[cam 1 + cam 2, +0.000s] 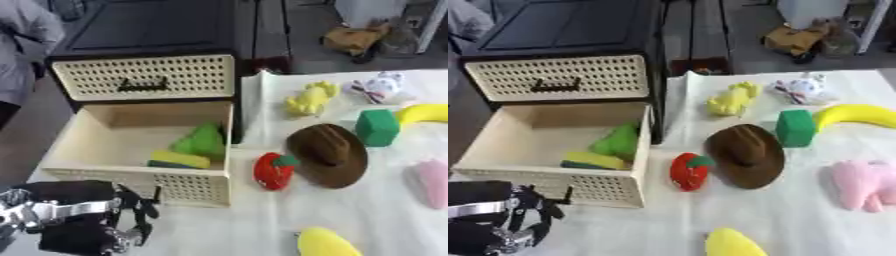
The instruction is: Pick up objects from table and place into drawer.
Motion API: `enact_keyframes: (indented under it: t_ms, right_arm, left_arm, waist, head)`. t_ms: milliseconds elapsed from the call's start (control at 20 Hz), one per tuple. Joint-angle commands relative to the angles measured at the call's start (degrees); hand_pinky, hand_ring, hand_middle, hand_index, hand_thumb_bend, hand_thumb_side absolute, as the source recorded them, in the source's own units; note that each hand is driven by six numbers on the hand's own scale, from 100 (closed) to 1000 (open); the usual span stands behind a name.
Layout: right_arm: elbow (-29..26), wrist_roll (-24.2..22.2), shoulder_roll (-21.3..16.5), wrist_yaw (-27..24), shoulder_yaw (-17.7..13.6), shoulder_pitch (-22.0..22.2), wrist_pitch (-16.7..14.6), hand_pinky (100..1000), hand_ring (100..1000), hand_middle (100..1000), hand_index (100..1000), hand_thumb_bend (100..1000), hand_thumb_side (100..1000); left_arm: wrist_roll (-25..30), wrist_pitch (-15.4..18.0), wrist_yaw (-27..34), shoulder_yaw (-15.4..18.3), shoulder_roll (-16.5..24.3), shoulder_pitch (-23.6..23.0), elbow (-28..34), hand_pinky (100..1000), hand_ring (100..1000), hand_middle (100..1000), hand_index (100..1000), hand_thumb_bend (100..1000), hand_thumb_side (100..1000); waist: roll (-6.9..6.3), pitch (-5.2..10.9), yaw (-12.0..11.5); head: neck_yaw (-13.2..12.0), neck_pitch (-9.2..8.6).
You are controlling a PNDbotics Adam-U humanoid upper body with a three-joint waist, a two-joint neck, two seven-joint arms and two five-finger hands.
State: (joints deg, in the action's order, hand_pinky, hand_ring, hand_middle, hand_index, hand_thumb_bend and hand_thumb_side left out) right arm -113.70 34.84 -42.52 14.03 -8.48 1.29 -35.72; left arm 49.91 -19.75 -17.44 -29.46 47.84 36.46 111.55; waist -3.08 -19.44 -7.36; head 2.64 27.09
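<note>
Left hand [96,220]: near-left table corner, fingers relaxed, holding nothing. Red strawberry toy [274,171]: well right, beside open drawer [140,175].

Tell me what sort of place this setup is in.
Probably a robot lab or workshop staged for a tidying test: toys such as a brown hat and banana spread on a white-covered table, a wicker drawer unit, bare floor behind.
</note>
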Motion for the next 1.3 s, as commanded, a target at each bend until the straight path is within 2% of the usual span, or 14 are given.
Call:
enact_keyframes:
  t_ms: [50, 200, 450, 750, 1300]
  right_arm:
    - [-0.89, 1.65, -0.50, -0.62, -0.60, -0.49, -1.06, 731, 920, 608, 814, 155, 1000]
    - [-0.89, 1.63, -0.05, -0.69, -0.59, -0.42, -0.78, 731, 921, 607, 811, 158, 1000]
    - [-0.89, 1.83, 0.45, -0.57, -0.65, -0.27, -0.59, 732, 923, 606, 810, 160, 1000]
    - [-0.89, 1.93, 0.95, -0.62, -0.53, -0.24, -0.34, 732, 925, 604, 808, 163, 1000]
    - [-0.89, 1.60, 1.98, -0.37, -0.32, 0.15, 0.39, 734, 931, 600, 803, 171, 1000]
  left_arm:
    - [2.06, -2.78, -0.06, -0.03, 0.59, 1.00, -1.04, 365, 506, 777, 961, 100, 1000]
    - [2.06, -2.85, -0.49, -0.31, 0.10, 0.93, -2.67, 361, 507, 785, 983, 100, 1000]
    - [2.06, -2.51, -2.07, -0.58, -0.13, 0.95, -5.34, 359, 508, 784, 957, 100, 1000]
    - [2.06, -0.60, -6.08, -1.14, 0.02, 0.94, -7.80, 374, 514, 783, 958, 100, 1000]
    - [2.06, 1.41, -9.84, 0.81, -0.73, 1.21, -11.16, 381, 520, 795, 961, 100, 1000]
  waist:
    - [0.19, 0.85, 0.16]
    - [0.20, 0.76, 0.24]
    - [0.22, 0.73, 0.48]
    - [0.09, 0.69, 0.71]
    - [0.00, 0.57, 0.85]
  head:
    - [-0.21, -0.56]
    - [-0.32, -0.67]
    - [-0.43, -0.82]
    - [-0.51, -0.94]
    - [-0.51, -1.42]
